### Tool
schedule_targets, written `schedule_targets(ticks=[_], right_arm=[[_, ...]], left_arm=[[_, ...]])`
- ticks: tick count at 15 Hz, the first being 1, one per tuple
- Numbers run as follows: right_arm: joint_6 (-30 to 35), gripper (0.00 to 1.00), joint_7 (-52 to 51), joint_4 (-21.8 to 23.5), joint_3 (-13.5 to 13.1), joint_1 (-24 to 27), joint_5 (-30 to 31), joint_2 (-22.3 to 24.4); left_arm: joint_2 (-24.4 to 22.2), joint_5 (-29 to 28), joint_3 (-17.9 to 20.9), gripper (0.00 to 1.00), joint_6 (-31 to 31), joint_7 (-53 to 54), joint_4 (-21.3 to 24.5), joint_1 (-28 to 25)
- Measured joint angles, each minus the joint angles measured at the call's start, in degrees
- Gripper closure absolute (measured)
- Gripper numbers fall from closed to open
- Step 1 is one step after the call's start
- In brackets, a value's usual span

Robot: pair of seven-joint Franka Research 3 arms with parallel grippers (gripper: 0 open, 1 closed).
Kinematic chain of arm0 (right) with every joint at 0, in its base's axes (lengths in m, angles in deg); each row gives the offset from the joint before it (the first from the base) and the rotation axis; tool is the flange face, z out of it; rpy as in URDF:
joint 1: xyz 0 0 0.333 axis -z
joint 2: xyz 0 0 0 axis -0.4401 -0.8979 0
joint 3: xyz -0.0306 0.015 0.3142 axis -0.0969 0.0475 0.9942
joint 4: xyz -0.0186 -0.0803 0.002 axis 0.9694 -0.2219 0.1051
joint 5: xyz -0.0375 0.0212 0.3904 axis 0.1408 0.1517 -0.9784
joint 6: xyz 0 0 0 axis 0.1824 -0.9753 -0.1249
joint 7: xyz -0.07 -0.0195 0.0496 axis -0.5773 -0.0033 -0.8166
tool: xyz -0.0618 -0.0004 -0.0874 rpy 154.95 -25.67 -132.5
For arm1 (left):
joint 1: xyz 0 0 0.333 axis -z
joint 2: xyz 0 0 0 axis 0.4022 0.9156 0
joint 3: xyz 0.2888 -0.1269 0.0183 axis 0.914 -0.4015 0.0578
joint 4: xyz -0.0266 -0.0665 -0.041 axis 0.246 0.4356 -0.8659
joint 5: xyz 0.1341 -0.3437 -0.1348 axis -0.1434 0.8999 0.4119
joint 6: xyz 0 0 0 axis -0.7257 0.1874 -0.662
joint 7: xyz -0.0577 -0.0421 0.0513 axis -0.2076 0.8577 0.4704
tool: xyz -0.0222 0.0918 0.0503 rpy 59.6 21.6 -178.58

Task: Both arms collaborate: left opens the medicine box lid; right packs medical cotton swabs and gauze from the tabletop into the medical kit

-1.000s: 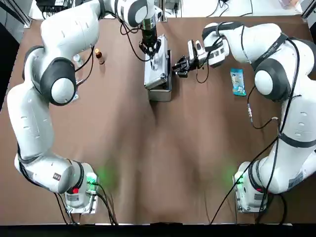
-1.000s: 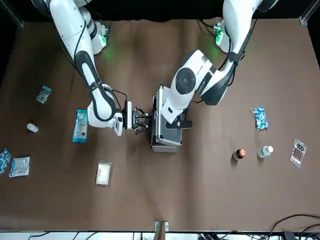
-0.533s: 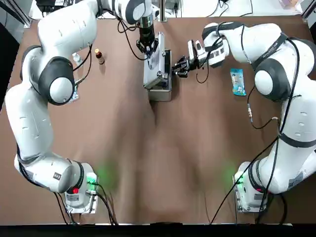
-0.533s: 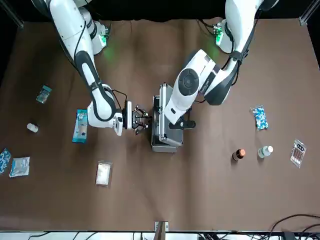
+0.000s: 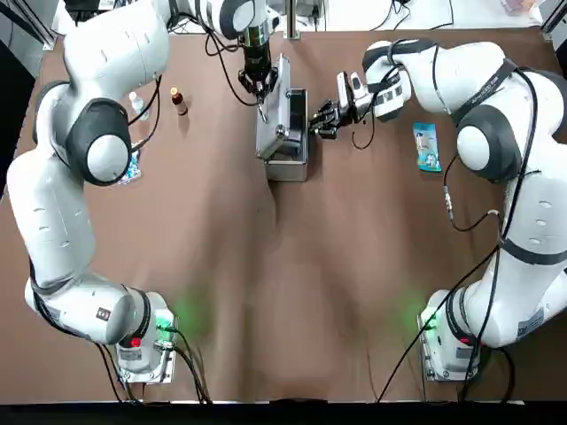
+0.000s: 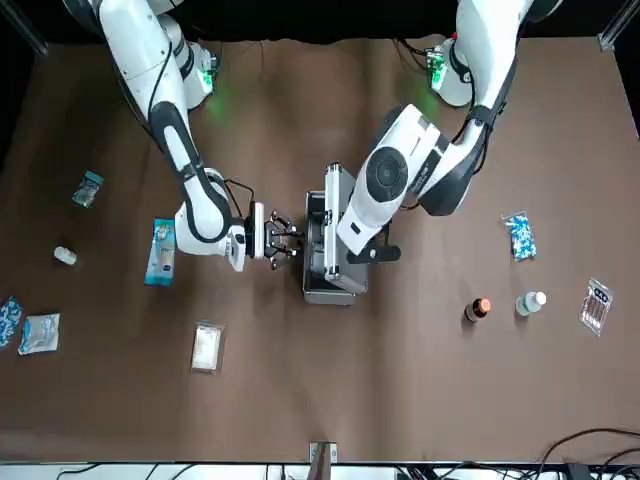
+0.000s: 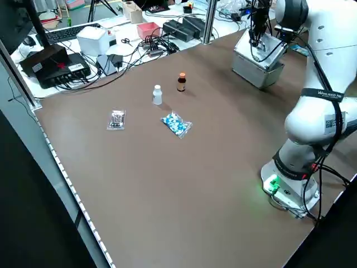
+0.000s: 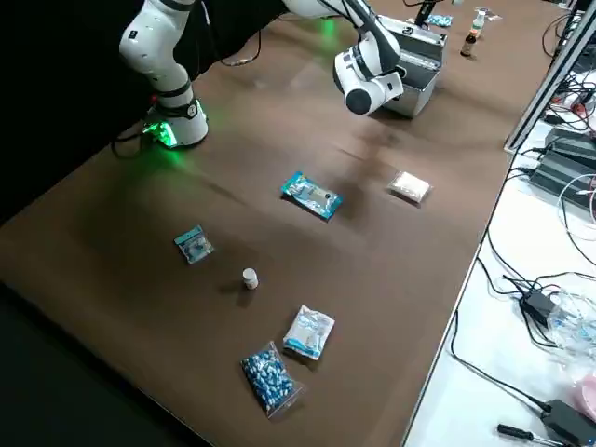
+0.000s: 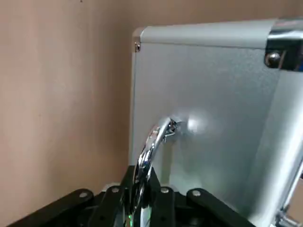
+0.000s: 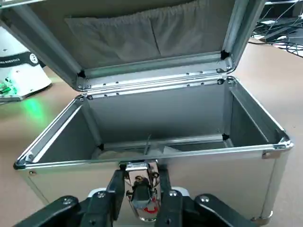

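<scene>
The medical kit stands mid-table, a silvery case with its inside showing in the right wrist view. Its lid is raised steeply on the hinge. My left gripper is shut on the lid's slim handle. My right gripper is at the case's side, shut around the latch. The teal cotton swabs packet lies flat on the tabletop behind the right arm. The white gauze packet lies nearer the far edge.
A brown bottle, a white bottle, a blue-dotted pouch and a clear bag lie on the left arm's side. A small teal packet, a white bottle and two pouches lie beyond the swabs.
The left gripper has pulled the lid's handle up and away from the right arm, so the lid stands more upright and the case is open wider. The right gripper has stayed at the latch.
</scene>
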Motion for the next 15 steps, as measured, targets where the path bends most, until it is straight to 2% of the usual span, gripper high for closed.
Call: schedule_targets(ticks=[10, 15], right_arm=[[-0.11, 0.64, 0.0, -0.01, 0.0, -0.04, 0.0, 0.0], [-0.14, 0.64, 0.0, -0.03, 0.0, -0.07, 0.0, 0.01]], left_arm=[[0.0, 0.0, 0.12, 0.85, 0.9, 2.02, 0.12, -2.07], [0.0, -0.01, 0.16, 0.81, 1.07, 2.97, 0.38, -2.9]])
